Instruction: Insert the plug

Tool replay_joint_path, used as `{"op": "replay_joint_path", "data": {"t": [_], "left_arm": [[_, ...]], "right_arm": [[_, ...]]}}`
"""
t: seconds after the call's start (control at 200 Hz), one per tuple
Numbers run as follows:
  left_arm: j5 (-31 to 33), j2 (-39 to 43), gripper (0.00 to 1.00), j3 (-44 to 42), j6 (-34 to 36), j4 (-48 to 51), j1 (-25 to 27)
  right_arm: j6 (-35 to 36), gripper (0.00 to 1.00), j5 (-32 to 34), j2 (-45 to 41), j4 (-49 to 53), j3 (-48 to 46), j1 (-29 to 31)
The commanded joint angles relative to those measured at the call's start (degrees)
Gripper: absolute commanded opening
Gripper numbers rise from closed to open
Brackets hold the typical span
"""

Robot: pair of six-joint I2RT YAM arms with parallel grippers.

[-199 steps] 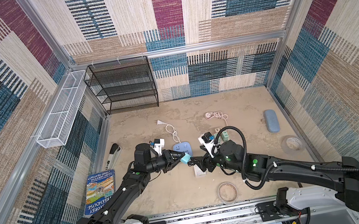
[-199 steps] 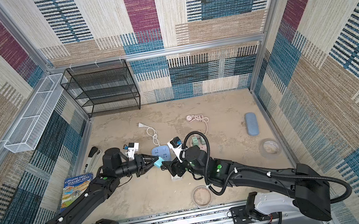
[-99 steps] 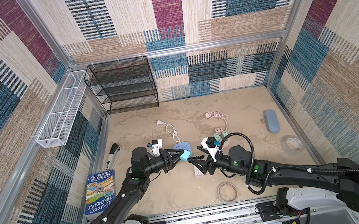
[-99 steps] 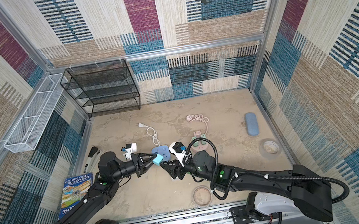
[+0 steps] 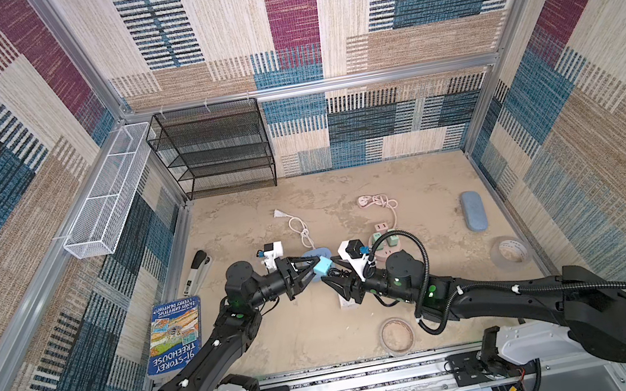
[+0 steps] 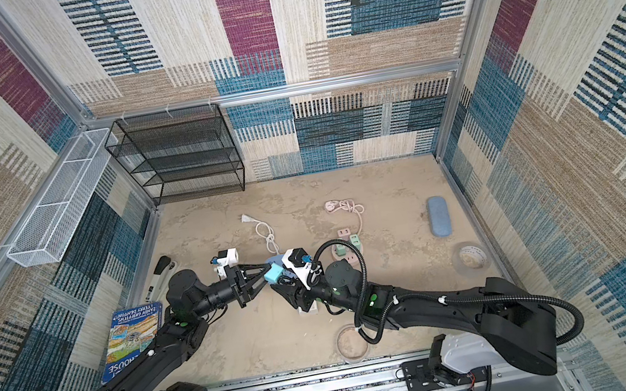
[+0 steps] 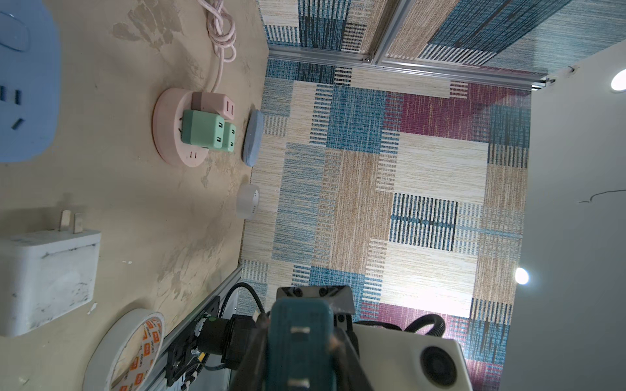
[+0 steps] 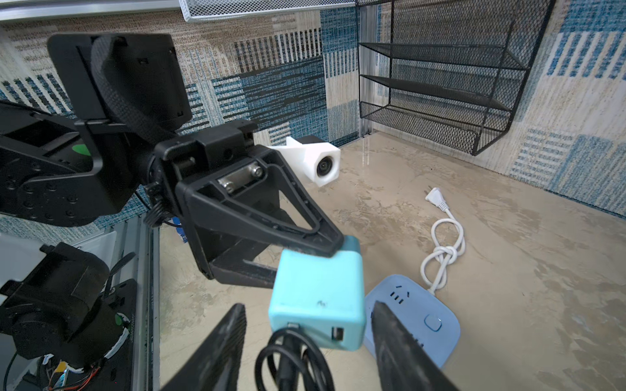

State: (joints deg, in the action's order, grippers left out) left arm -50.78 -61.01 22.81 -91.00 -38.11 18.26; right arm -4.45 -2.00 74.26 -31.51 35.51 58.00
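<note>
My left gripper [image 5: 316, 267] is shut on the plug [image 5: 322, 265], a light blue cube, and holds it above the table. Its two metal prongs show in the left wrist view, on the plug [image 7: 299, 345] between my left gripper's [image 7: 299, 359] fingers. My right gripper [image 8: 309, 306] is open, one finger on each side of the plug [image 8: 318, 291], with a gap on both sides. A black cable loop [image 8: 291, 359] hangs by the plug's near face. Just behind lies a blue power strip [image 8: 416, 321] with free sockets. In both top views the two grippers meet nose to nose, as at the right gripper [image 6: 279, 279].
A pink round power strip [image 5: 384, 244] carrying green adapters stands right of the grippers. A white charger [image 7: 44, 277] lies under the right arm. Tape rolls [image 5: 397, 335] [image 5: 511, 253], a book [image 5: 174, 335], a stapler [image 5: 196, 270], a blue case [image 5: 473, 210] and a black shelf [image 5: 212, 148] stand around.
My right gripper has moved left up to the plug and its jaws have narrowed around it. My left gripper has kept its hold and lifted the plug slightly.
</note>
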Motion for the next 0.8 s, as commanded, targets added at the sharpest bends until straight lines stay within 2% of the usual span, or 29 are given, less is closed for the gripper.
{"op": "replay_joint_path", "data": {"t": [0.0,0.566,0.721,0.796], "left_arm": [[-0.7,0.9,0.0,0.1,-2.7,-4.6,0.1],[-0.5,1.4,0.0,-0.7,-5.3,-7.1,0.2],[-0.6,0.5,0.0,-0.7,-6.1,-8.1,0.3],[-0.6,-0.2,0.0,-1.2,-6.1,-8.5,0.4]], "right_arm": [[1.0,0.58,-0.4,0.5,-3.1,0.9,0.1],[4.4,0.31,-2.4,2.1,-1.0,5.6,0.1],[4.6,0.11,-3.9,2.0,-1.5,6.2,0.1],[4.2,0.06,-4.0,1.5,-1.7,6.2,0.1]]}}
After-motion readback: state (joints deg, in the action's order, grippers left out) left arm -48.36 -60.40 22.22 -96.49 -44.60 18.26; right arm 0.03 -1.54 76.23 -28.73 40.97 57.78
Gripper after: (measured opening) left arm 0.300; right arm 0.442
